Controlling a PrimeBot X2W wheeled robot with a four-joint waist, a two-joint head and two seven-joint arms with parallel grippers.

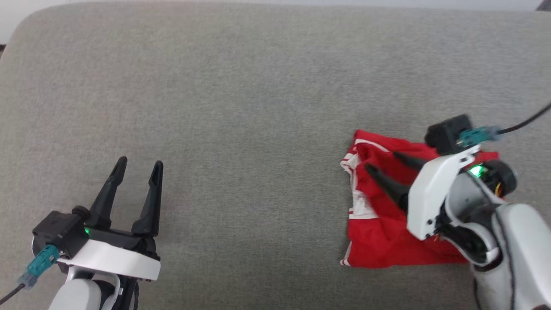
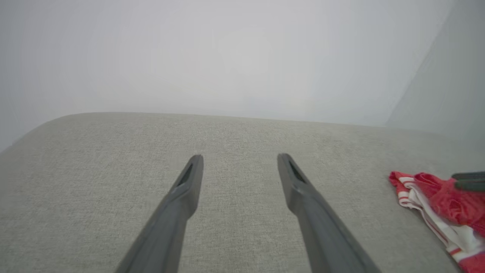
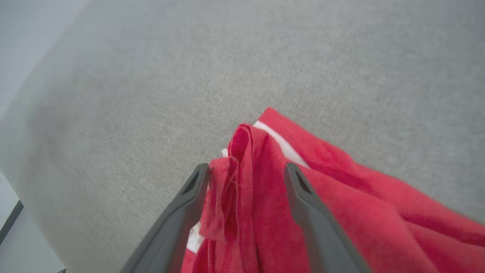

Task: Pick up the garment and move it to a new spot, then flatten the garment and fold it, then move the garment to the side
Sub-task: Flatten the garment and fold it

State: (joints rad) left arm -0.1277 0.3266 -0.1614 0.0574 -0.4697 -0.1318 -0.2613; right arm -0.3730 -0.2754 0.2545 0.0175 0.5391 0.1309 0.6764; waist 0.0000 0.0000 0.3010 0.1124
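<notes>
Straddling bunched garment (image 3: 341,189), right hand (image 3: 245,168) fingers spread wide.

Flat, soft light; blurred wrist views.
Even brightness covered the grey cushion (image 1: 258,107) in the head view, shadows faint. The right wrist view smeared toward 4 o'clock, where the garment (image 3: 379,212) lost its weave. The left wrist view's wall (image 2: 242,57) washed out pale at 12 o'clock. A green lamp (image 1: 475,171) glowed at the head view's 3 o'clock.
</notes>
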